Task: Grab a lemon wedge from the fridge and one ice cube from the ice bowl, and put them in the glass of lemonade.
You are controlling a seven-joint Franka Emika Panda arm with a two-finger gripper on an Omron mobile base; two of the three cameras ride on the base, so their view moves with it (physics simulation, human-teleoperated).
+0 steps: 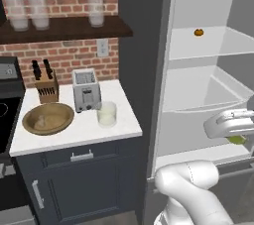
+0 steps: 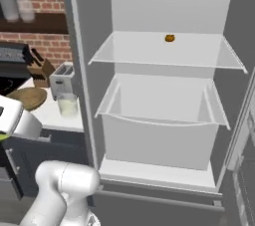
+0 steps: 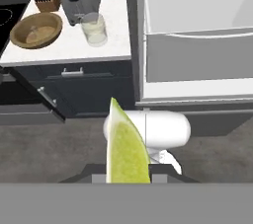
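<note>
My gripper [image 3: 128,169] is shut on the lemon wedge [image 3: 126,146], a yellow-green slice standing up between the fingers. In the left base view the gripper [image 1: 236,137] hangs in front of the open fridge [image 1: 144,70] at its lower shelf height, with the wedge [image 1: 238,140] peeking out beneath the hand. The glass of lemonade [image 1: 106,114] stands on the white counter to the left of the fridge, with the wooden ice bowl [image 1: 67,111] further left. The hand view looks down on the glass [image 3: 94,29] and the bowl [image 3: 20,38], both far from the gripper.
A toaster [image 1: 86,90] and a knife block [image 1: 46,86] stand behind the glass and bowl. A small orange item [image 2: 170,38] lies on the upper fridge shelf. Frosted glasses [image 1: 39,8] line the wall shelf. A stove [image 1: 7,95] borders the counter's left end.
</note>
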